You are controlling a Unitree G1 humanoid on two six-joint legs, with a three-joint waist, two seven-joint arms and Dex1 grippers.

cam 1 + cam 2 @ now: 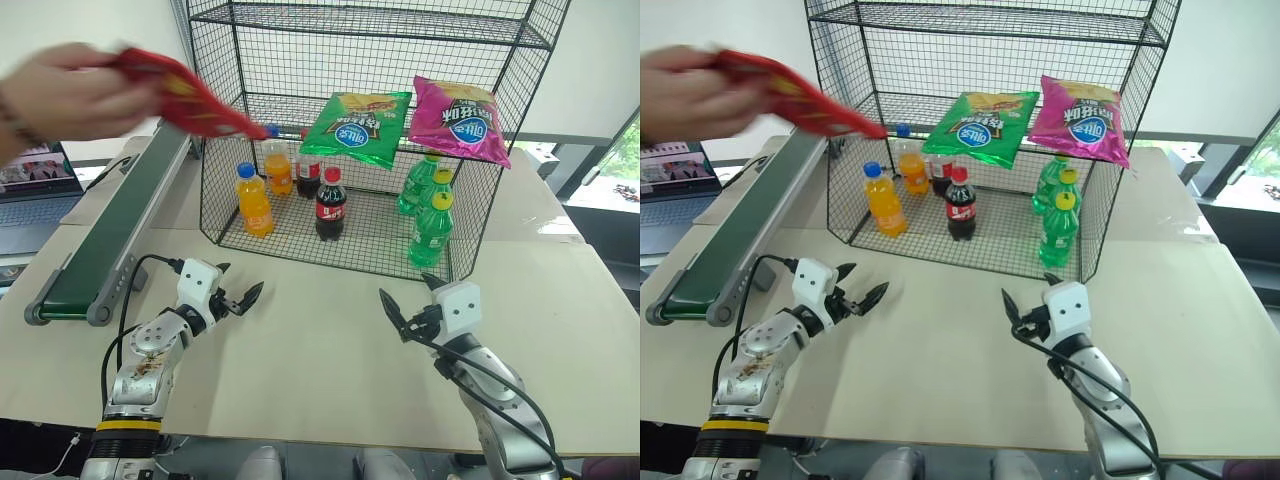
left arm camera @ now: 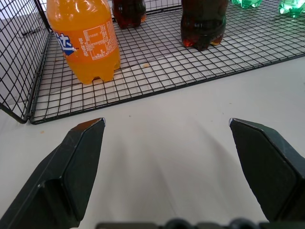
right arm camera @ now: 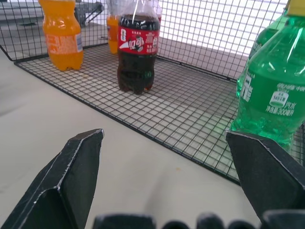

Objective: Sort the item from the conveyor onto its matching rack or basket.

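A person's hand (image 1: pixel 60 95) holds the red chip bag (image 1: pixel 190 98) in the air above the far end of the dark green conveyor (image 1: pixel 110 235), close to the left side of the black wire rack (image 1: pixel 480 215). My left gripper (image 1: pixel 243 283) hovers open over the table in front of the rack's lower left corner, with nothing between its fingers. To the right, my right gripper (image 1: pixel 405 290) is also open and empty, just in front of the rack's bottom shelf. Both grippers are well below and apart from the bag.
A green bag (image 1: pixel 358 128) and a magenta bag (image 1: pixel 460 118) lie on the rack's middle shelf. Orange bottles (image 1: pixel 254 200), cola bottles (image 1: pixel 330 205) and green bottles (image 1: pixel 430 225) stand on the bottom shelf. A laptop (image 1: pixel 40 175) sits at the far left.
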